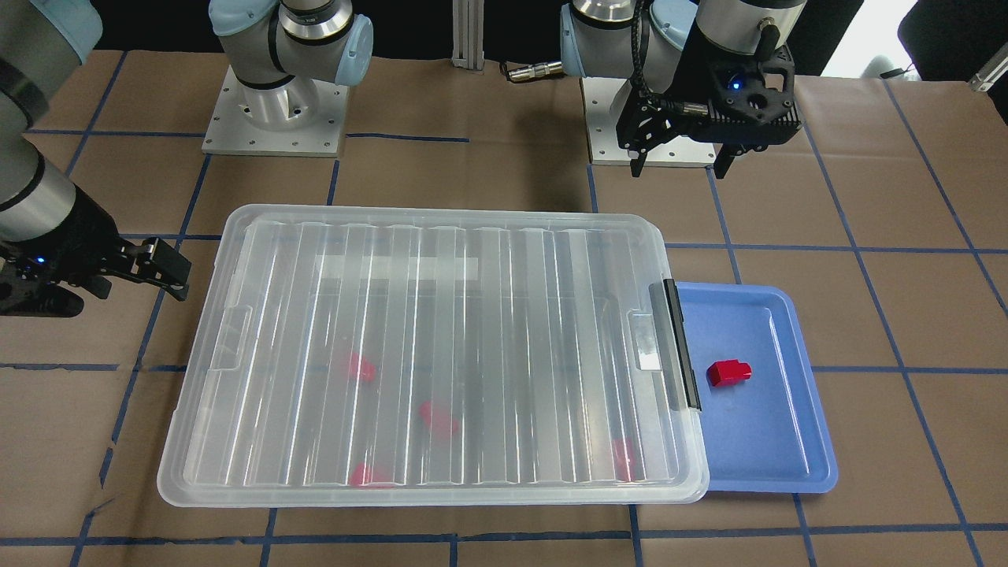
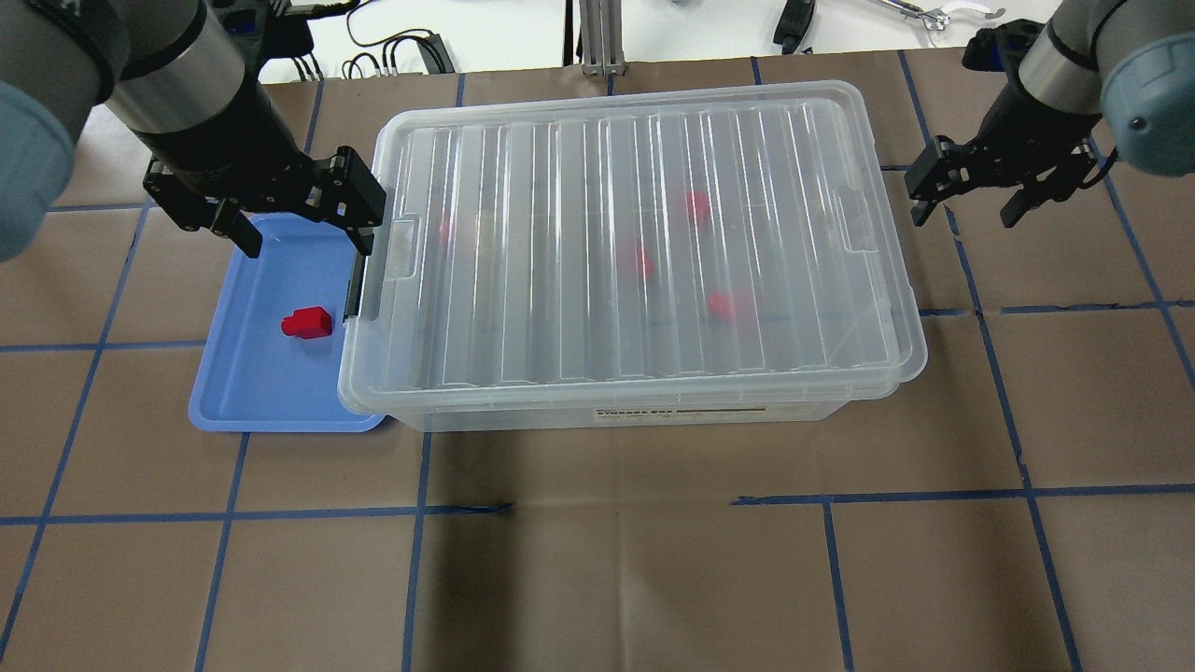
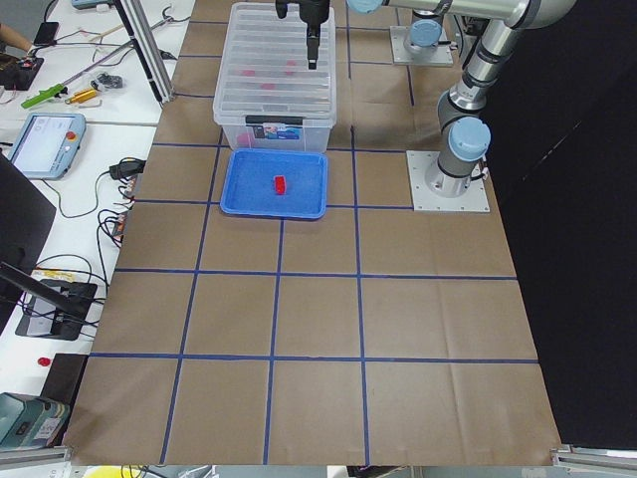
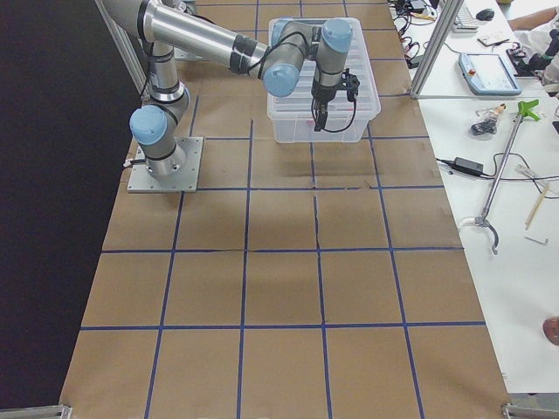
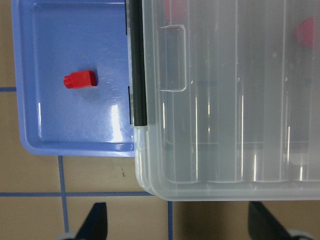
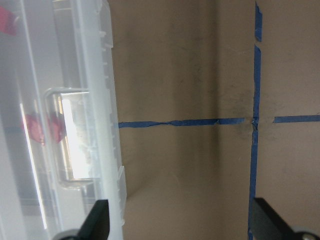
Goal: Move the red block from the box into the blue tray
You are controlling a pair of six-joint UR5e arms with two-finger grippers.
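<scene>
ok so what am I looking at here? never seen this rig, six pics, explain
Two robot arms are bolted to a brown paper-covered table that is taped into blue squares. Six cameras catch the same moment: one faces the robot, one looks over its shoulders, one sits at each table end, and one rides on each wrist, looking down past the fingers.

On the table are a large clear plastic box with its ribbed lid on, and a shallow blue plastic tray beside its black-latch end. One small red plastic block lies in the tray. Four more red blocks show blurrily through the lid.

The left arm's fingers hang above the tray and latch end. The right arm's fingers hang off the box's opposite end. Both pairs are open and hold nothing.
</scene>
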